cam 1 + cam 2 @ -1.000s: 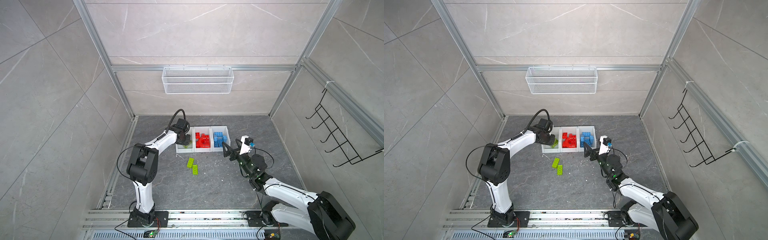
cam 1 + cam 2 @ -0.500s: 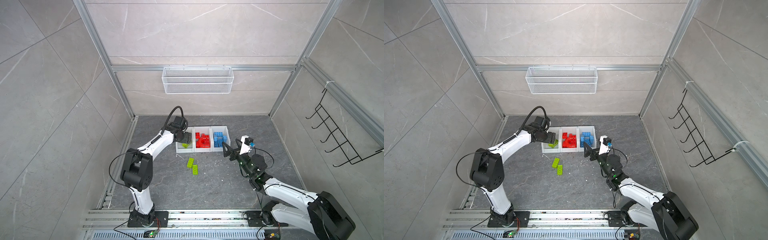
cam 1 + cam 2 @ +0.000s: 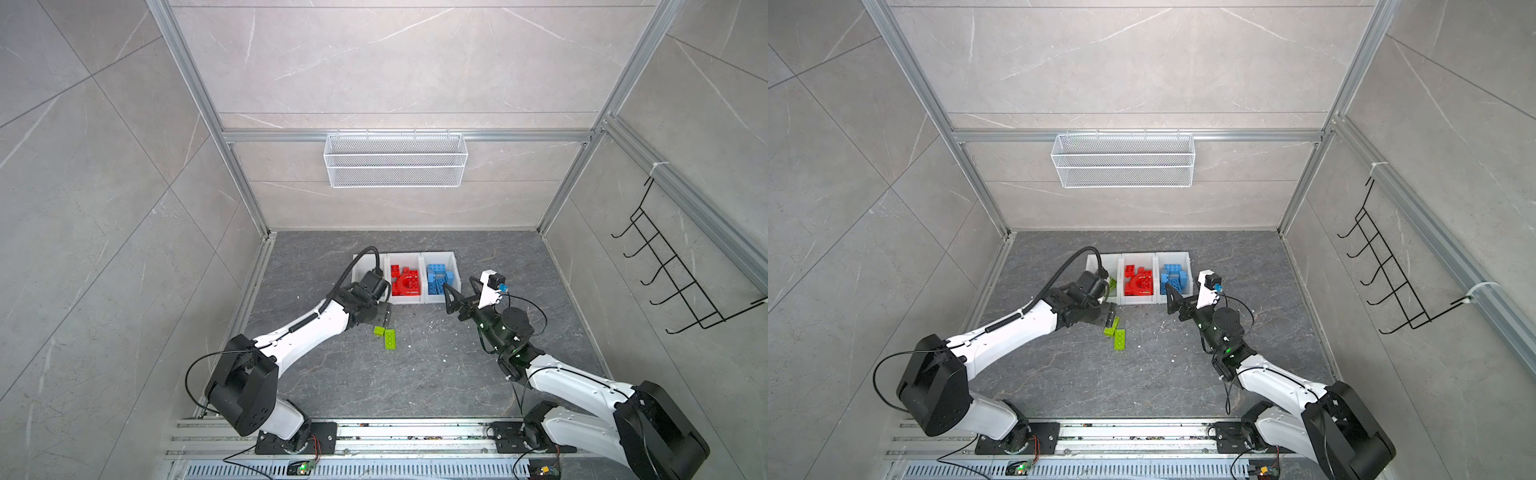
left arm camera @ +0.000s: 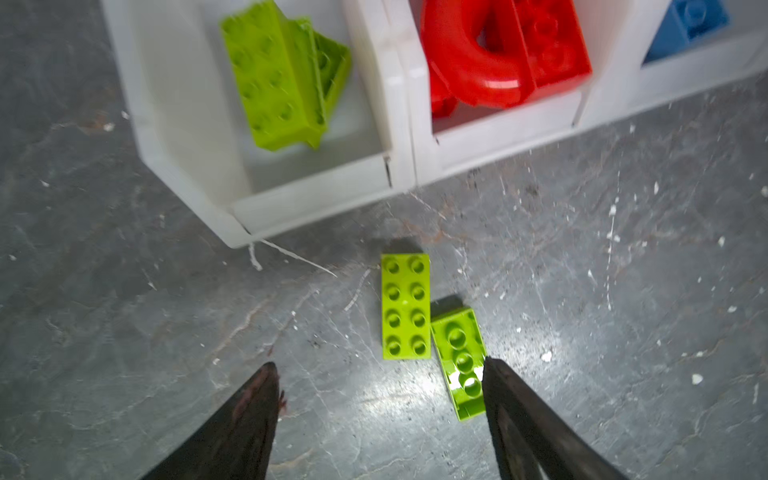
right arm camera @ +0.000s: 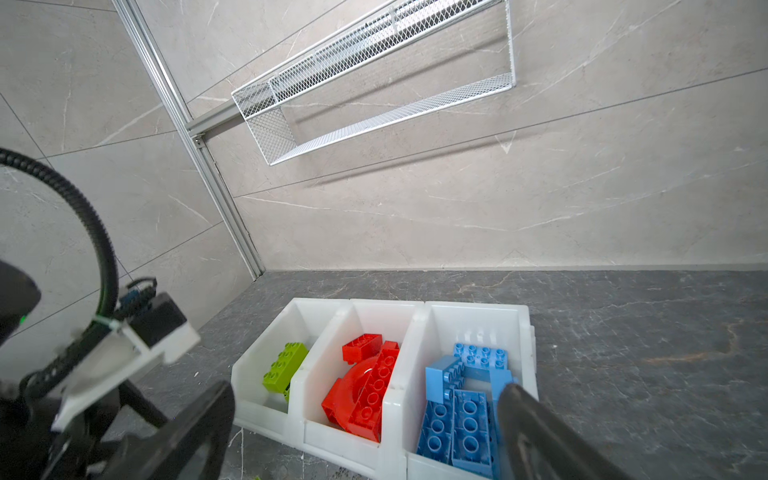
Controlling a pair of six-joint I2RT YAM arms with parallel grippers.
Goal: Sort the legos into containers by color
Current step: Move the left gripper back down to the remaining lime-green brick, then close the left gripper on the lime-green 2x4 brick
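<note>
Grey stone floor, tiled walls. Our left gripper is spread, empty; just ahead on the floor lie a green lego and an upside-down green lego, long axes twd the green bin. Right gripper, also spread w/ nothing, sits farther off. No legible text.

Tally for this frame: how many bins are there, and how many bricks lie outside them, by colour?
White bins: 3
Green bricks on the floor: 2
Red bricks on the floor: 0
Blue bricks on the floor: 0
Total: 5 things, made up of 3 bins and 2 loose bricks.
</note>
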